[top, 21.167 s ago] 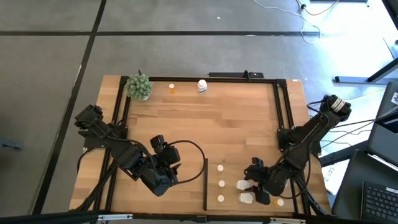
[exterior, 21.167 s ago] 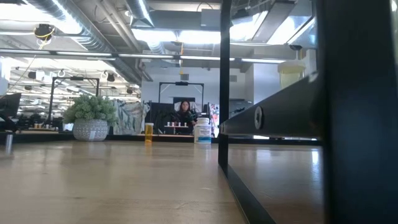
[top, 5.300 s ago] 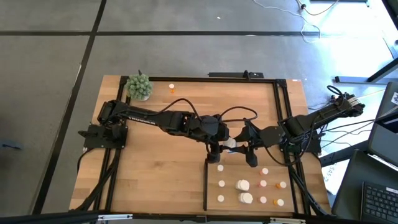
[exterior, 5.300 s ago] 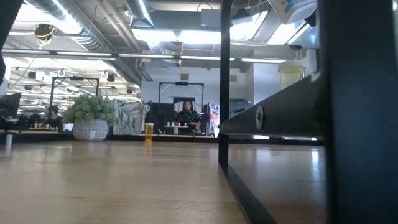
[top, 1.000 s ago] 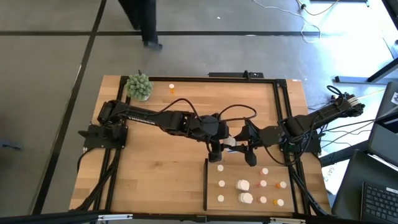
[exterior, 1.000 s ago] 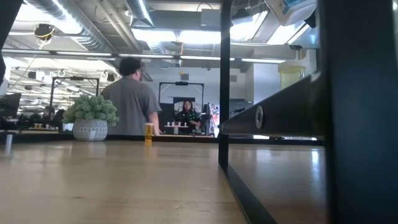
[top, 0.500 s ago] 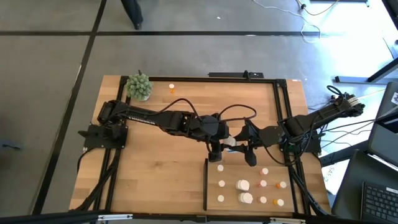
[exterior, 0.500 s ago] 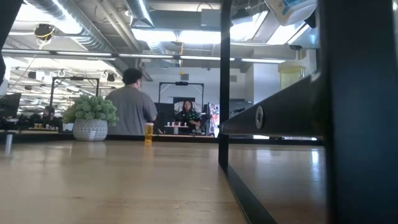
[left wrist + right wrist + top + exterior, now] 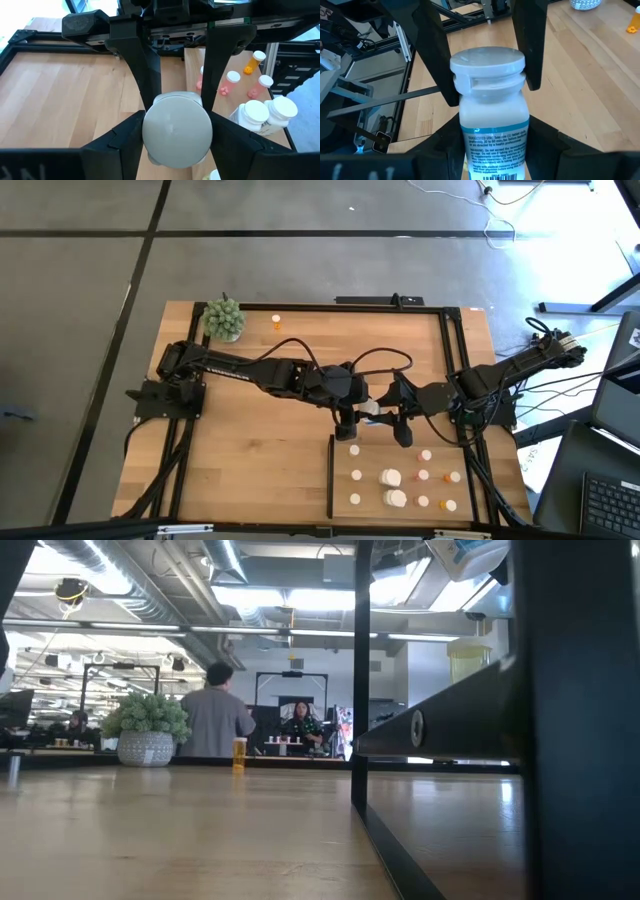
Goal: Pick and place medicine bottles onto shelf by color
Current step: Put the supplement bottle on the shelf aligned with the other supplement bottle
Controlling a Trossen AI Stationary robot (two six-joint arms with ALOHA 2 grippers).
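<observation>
Beyond the worktop a person stands in the office, well clear of me. At mid-table both arms meet over one white bottle: the left gripper has its jaws clamped around the cap end, and the right gripper has its jaws clenched on the labelled body. I judge this a handover; the bottle's long axis runs from one gripper to the other, and the shelf lies just beside it, nearer my right arm.
</observation>
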